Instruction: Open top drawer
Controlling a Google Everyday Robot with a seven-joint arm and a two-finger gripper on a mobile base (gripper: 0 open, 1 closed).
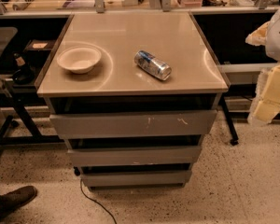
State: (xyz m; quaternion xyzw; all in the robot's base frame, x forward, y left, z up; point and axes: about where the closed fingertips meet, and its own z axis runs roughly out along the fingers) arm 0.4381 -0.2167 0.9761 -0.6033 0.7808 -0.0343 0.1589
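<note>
A: Top drawer (pixel 133 123)?
B: Just under the cabinet top (pixel 130 31) (white scuffs rt of ctr).
A: Gripper (pixel 270 94)?
B: Off the cabinet top's rt edge, not touching; open. Bowl (pixel 79 59) on its left, can (pixel 152 65) lying mid-right.

At right edge, gripper (pixel 267 101) cut off by frame, blurred. Far left of and below gripper, shoe (pixel 14 200) cropped at corner. Left of gripper, can (pixel 152 65) label unreadable; top drawer (pixel 130 124) interior hidden.
</note>
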